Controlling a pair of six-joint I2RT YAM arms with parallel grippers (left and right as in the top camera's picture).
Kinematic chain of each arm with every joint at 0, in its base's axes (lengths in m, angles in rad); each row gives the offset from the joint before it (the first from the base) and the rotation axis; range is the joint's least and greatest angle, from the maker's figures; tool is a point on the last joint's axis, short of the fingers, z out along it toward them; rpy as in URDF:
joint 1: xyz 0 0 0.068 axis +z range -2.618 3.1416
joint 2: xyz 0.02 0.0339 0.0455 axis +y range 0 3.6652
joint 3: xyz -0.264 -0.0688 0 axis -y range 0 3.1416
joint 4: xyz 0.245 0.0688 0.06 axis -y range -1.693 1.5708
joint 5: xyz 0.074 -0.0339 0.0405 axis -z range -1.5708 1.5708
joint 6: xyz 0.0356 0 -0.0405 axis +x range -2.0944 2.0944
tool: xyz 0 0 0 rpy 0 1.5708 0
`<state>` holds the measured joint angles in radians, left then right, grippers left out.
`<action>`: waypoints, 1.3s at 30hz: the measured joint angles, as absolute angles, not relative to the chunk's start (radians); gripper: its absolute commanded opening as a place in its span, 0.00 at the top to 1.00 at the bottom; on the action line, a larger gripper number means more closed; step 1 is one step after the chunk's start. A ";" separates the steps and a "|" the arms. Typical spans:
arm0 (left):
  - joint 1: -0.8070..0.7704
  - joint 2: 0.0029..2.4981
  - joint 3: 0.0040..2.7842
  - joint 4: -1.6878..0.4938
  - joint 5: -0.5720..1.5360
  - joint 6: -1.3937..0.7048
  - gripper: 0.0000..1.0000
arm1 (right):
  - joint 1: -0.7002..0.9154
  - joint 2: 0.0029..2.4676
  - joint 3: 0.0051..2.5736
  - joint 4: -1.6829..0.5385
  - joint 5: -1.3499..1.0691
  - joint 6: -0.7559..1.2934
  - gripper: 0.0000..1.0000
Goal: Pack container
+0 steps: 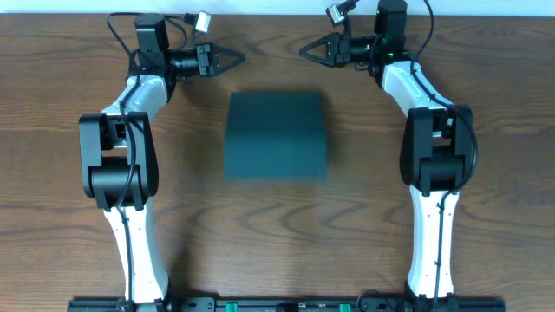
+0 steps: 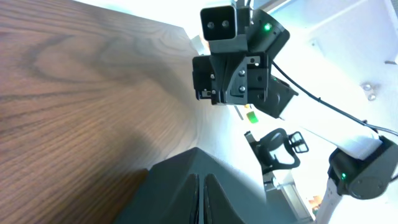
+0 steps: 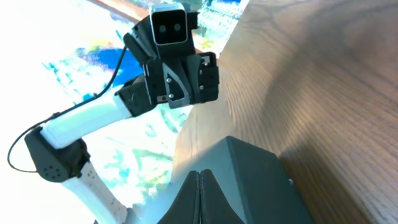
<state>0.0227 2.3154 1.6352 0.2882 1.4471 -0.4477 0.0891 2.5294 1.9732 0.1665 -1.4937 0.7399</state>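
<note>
Just one closed teal container [image 1: 276, 136] sits centred, left gripper [image 1: 236, 59] at eleven o'clock, right gripper [image 1: 308, 50] at one, both pinched together, empty.

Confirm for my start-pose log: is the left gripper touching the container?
Apart. The overhead view shows the left gripper off the container's far left corner, with a strip of bare tabletop plainly between them.

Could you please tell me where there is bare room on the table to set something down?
The table is bare between the container and the black rail, and on either side of it, up to the left arm and the right arm. It is crowded behind the container, where the left gripper and right gripper point at each other.
</note>
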 measured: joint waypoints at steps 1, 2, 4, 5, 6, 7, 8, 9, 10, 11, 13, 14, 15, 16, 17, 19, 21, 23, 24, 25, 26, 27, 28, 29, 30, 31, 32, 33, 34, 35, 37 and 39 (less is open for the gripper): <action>0.023 2.315 1.635 0.288 1.442 -0.448 0.94 | 0.089 2.529 1.973 0.166 -1.488 0.743 0.98; 0.023 2.315 1.635 0.288 1.437 -0.449 0.94 | 0.089 2.529 1.973 0.166 -1.484 0.744 0.98; 0.022 2.315 1.635 0.288 1.431 -0.454 0.94 | 0.089 2.529 1.973 0.167 -1.480 0.748 0.98; 0.022 2.315 1.635 0.288 1.427 -0.461 0.94 | 0.089 2.529 1.973 0.167 -1.478 0.751 0.98; 0.022 2.315 1.635 0.288 1.420 -0.467 0.94 | 0.089 2.529 1.973 0.167 -1.475 0.752 0.98; 0.022 2.315 1.635 0.287 1.411 -0.472 0.94 | 0.089 2.529 1.973 0.166 -1.468 0.755 0.98; 0.022 2.315 1.635 0.285 1.396 -0.479 0.94 | 0.089 2.529 1.973 0.167 -1.458 0.760 0.98; 0.022 2.315 1.635 0.277 1.377 -0.485 0.94 | 0.089 2.529 1.973 0.167 -1.445 0.766 0.98; 0.022 2.315 1.636 0.260 1.349 -0.496 0.94 | 0.089 2.529 1.973 0.165 -1.427 0.773 0.98; 0.022 2.315 1.636 0.229 1.303 -0.505 0.94 | 0.089 2.529 1.973 0.163 -1.408 0.778 0.98; 0.020 2.315 1.641 0.137 1.186 -0.530 0.94 | 0.089 2.529 1.975 0.099 -1.331 0.791 0.98; 0.019 2.315 1.642 0.097 1.130 -0.538 0.94 | 0.089 2.529 1.975 0.053 -1.269 0.801 0.98; 0.019 2.315 1.642 0.061 1.064 -0.550 0.94 | 0.089 2.529 1.975 -0.003 -1.190 0.803 0.98; 0.018 2.315 1.642 0.028 0.998 -0.559 0.94 | 0.089 2.530 1.974 -0.021 -1.154 0.807 0.98; 0.018 2.316 1.642 0.017 0.954 -0.566 0.94 | 0.089 2.530 1.973 -0.036 -1.108 0.810 0.98; 0.017 2.315 1.642 0.013 0.908 -0.575 0.94 | 0.089 2.530 1.977 -0.041 -1.062 0.811 0.98; 0.014 2.312 1.642 0.005 0.874 -0.574 0.94 | 0.089 2.530 1.991 -0.057 -1.039 0.807 0.98; 0.003 2.294 1.642 -0.007 0.822 -0.559 0.94 | 0.089 2.529 2.022 -0.093 -1.021 0.796 0.98; -0.004 2.276 1.642 -0.020 0.801 -0.548 0.94 | 0.089 2.526 2.043 -0.121 -1.011 0.784 0.98; -0.011 2.250 1.642 -0.046 0.776 -0.534 0.94 | 0.089 2.520 2.061 -0.160 -1.004 0.768 0.98; -0.021 2.210 1.642 -0.078 0.751 -0.514 0.94 | 0.089 2.505 2.080 -0.217 -0.995 0.749 0.98; -0.028 2.175 1.642 -0.117 0.731 -0.494 0.94 | 0.089 2.489 2.088 -0.273 -0.984 0.719 0.98; -0.037 2.127 1.644 -0.174 0.702 -0.466 0.94 | 0.090 2.469 2.096 -0.341 -0.969 0.691 0.98; -0.047 2.080 1.648 -0.235 0.676 -0.440 0.94 | 0.091 2.439 2.105 -0.434 -0.940 0.656 0.98; -0.062 2.019 1.651 -0.316 0.643 -0.397 0.94 | 0.092 2.396 2.111 -0.562 -0.900 0.601 0.98; -0.071 1.984 1.652 -0.358 0.621 -0.369 0.94 | 0.095 2.361 2.116 -0.649 -0.860 0.556 0.98; -0.084 1.948 1.660 -0.424 0.591 -0.334 0.94 | 0.098 2.329 2.117 -0.735 -0.823 0.508 0.98; -0.097 1.920 1.662 -0.476 0.570 -0.304 0.94 | 0.104 2.294 2.123 -0.820 -0.778 0.455 0.98; -0.116 1.891 1.664 -0.537 0.547 -0.266 0.94 | 0.110 2.261 2.127 -0.902 -0.739 0.402 0.98; -0.132 1.874 1.665 -0.575 0.530 -0.239 0.94 | 0.119 2.233 2.129 -0.966 -0.704 0.352 0.98; -0.153 1.860 1.665 -0.645 0.512 -0.204 0.94 | 0.136 2.196 2.131 -1.057 -0.662 0.276 0.98; -0.153 1.851 1.664 -0.701 0.497 -0.175 0.94 | 0.148 2.174 2.131 -1.115 -0.634 0.216 0.98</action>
<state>-0.1532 1.8507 1.6642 -0.7006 0.4969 -0.1745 0.1478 2.1742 2.1311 -1.1152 -0.6342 0.2157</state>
